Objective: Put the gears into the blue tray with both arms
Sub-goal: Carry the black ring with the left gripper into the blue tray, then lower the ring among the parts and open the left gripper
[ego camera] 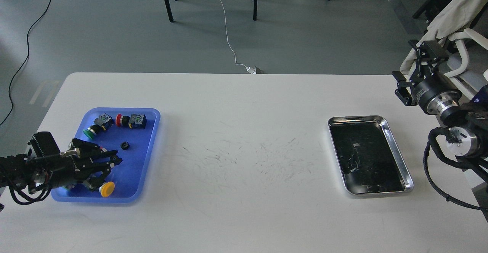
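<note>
The blue tray (151, 142) lies at the table's left. One small black gear (124, 145) rests on its floor near the middle, apart from everything else. My left gripper (110, 169) hovers low over the tray's near left part, fingers nearly closed, nothing between them; the gear lies just beyond its tips. My right gripper (413, 75) is raised past the table's far right edge, well away from both trays, and its fingers are wide open.
Push-button switches share the blue tray: a green one (90, 132), a red one (128, 120) and a yellow one (107, 189) under my left gripper. A shiny steel tray (396, 146) with a dark inside sits at the right.
</note>
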